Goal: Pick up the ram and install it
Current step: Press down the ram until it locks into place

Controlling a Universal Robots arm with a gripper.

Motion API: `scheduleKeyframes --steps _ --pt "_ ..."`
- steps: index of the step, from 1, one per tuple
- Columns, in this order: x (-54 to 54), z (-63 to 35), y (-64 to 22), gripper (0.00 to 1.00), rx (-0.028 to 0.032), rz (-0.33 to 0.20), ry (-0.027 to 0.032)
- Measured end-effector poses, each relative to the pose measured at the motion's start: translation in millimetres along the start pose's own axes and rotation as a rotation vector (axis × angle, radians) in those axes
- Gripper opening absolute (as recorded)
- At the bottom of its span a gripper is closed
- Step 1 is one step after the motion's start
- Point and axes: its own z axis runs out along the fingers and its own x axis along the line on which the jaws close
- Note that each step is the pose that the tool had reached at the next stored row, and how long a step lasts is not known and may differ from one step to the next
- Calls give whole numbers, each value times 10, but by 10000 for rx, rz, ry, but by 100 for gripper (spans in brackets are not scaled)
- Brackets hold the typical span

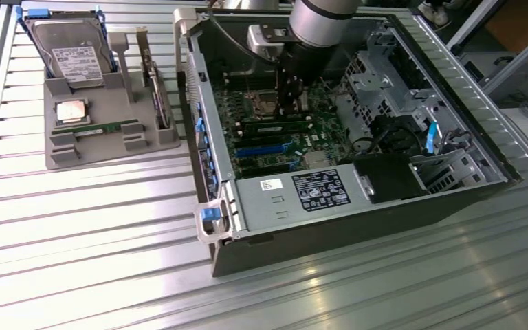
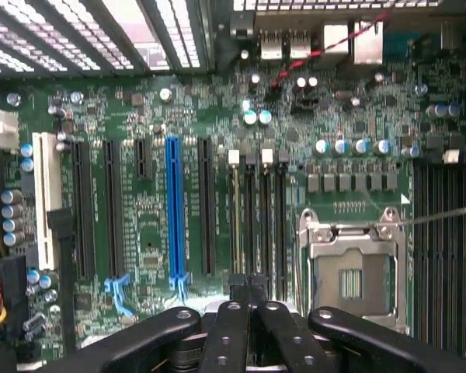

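The ram (image 1: 104,128), a long narrow green stick, lies flat in the back groove of the grey holder (image 1: 90,155) at the exterior view's left, outside the case. My gripper (image 1: 293,112) reaches down into the open computer case (image 1: 337,227) and hangs over the motherboard (image 2: 147,225) beside the empty processor socket (image 2: 349,268). Its fingers (image 2: 231,326) are shut, and I see nothing between them. The gripper's tip (image 2: 248,289) sits over one end of the black memory slots (image 2: 256,217). A dark module (image 1: 278,128) appears seated in those slots.
The holder also carries a silver hard drive (image 1: 71,51) standing upright and a square processor chip (image 1: 71,110). Inside the case are the power supply (image 1: 291,196), drive cages (image 1: 379,75) and cables (image 1: 383,134). Ribbed metal table (image 1: 80,261) surrounds everything.
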Motion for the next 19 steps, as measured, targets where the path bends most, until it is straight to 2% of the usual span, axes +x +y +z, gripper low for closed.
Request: scheduleKeyframes --steps 1,5,10,15,19 --pt "2 2 54 11 0 0 0" --pt "6 5 145 11 0 1 -1" --pt "13 12 303 11 0 0 0" --pt "57 19 394 11 0 0 1" --pt "43 27 409 11 0 0 0"
